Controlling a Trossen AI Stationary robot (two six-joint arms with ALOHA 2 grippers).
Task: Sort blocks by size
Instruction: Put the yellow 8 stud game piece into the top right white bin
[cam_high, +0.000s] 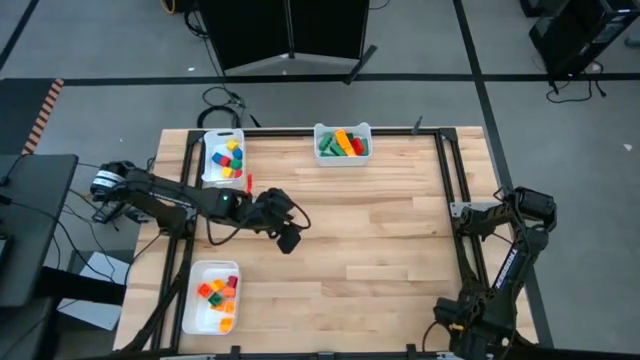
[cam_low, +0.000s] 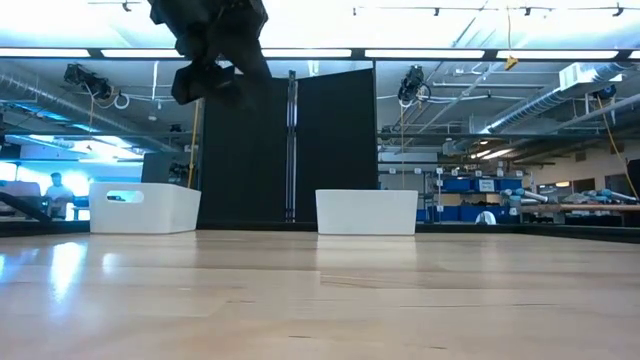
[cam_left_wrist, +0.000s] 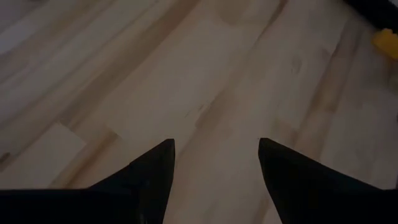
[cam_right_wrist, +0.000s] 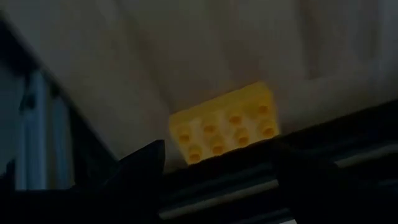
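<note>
Yellow block (cam_right_wrist: 224, 127): light, rigid, slick; grip its long smooth sides. Right tool (cam_right_wrist: 214, 163) released; left tool (cam_left_wrist: 214, 158) released, empty.

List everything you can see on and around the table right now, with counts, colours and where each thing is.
White trays: three; one at the far left, one at the far middle, one at the near left corner.
Blocks in far-left tray: several; yellow, red, blue, green.
Blocks in far-middle tray: several; green, yellow, orange, red.
Blocks in near-left tray: several; orange, red, green, yellow.
Yellow block: one, eight studs, on the wood by the black frame, before the right gripper.
Table: one, light wood, black frame rails.
Person: one, far off in the room, low view.
Left gripper: open, empty, above bare wood, left of centre.
Right gripper: open, at the table's right edge.
</note>
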